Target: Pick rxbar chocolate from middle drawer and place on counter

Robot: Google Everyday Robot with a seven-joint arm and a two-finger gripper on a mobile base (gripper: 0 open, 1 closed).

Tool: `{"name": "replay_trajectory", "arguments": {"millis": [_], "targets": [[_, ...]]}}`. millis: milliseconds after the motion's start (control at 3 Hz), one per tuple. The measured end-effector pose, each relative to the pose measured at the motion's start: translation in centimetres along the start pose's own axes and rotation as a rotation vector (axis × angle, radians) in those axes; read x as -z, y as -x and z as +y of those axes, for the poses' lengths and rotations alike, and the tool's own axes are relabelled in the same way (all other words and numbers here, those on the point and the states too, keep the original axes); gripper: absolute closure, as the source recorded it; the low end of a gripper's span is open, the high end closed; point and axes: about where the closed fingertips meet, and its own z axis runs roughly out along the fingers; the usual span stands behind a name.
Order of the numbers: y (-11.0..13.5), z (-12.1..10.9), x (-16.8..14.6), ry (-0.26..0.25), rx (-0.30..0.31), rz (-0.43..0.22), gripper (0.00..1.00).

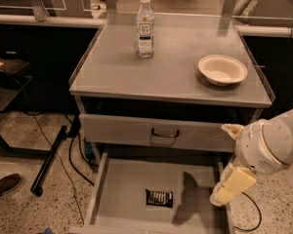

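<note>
The rxbar chocolate (159, 198), a dark wrapper with pale lettering, lies flat near the front middle of the open middle drawer (122, 186). The counter (171, 65) is the grey cabinet top above. My gripper (230, 186), cream-coloured at the end of the white arm (271, 145), hangs over the drawer's right side wall. It is to the right of the bar and above it, not touching it. Its shadow falls on the drawer floor just right of the bar.
A clear labelled bottle (145, 26) stands at the counter's back middle. A pale round bowl (222, 69) sits at its right. A shut drawer with a dark curved handle (165, 133) is above the open one. Cables and a dark stand leg (51, 160) lie on the floor at left.
</note>
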Motion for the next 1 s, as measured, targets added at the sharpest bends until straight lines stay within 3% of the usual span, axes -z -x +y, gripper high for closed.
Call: {"name": "replay_trajectory", "arguments": {"millis": [333,667,1000], "targets": [[-0.1,0.7,-1.1,0.018,-0.012,-0.027,0.00],[-0.8,2.4,-7.1,0.095,-0.055,-0.078,0.00],[-1.3,2.6,-11.0,0.129,-0.066,-0.097,0.00]]}}
